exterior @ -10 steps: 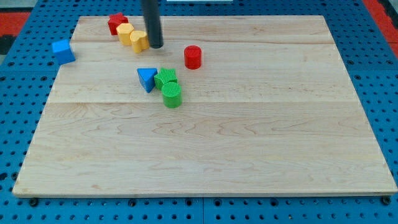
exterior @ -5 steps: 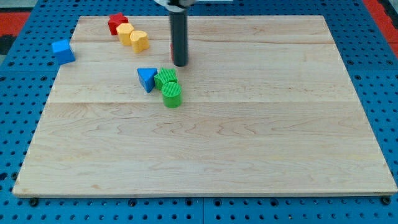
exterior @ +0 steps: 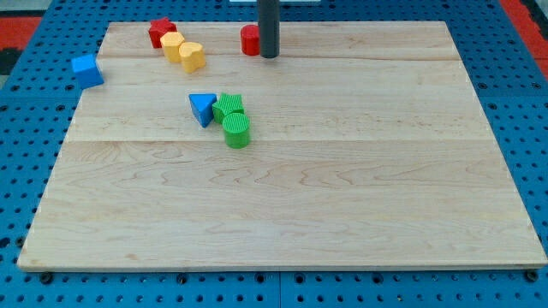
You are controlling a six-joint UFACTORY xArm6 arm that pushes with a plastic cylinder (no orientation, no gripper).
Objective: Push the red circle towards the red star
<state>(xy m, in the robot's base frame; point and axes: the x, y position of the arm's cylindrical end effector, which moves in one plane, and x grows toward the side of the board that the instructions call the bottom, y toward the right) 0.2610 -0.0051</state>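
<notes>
Camera view | my tip (exterior: 270,56) touches, it seems, the red circle (exterior: 249,40) at its right, near the top edge | no jaws: bare rod | risk: an off-centre push squirts the circle off the board before reaching the red star (exterior: 160,32)

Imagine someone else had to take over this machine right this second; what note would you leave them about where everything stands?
My tip sits against the view's right side of the red circle, near the board's top edge.
The red star is at the view's top left, with two yellow blocks lying just beside it on the right.
Done: tip is placed on the side of the circle away from the star.
Left: push the circle leftward across the gap to the star; it is still well apart from it. The yellow blocks lie near that path.
</notes>
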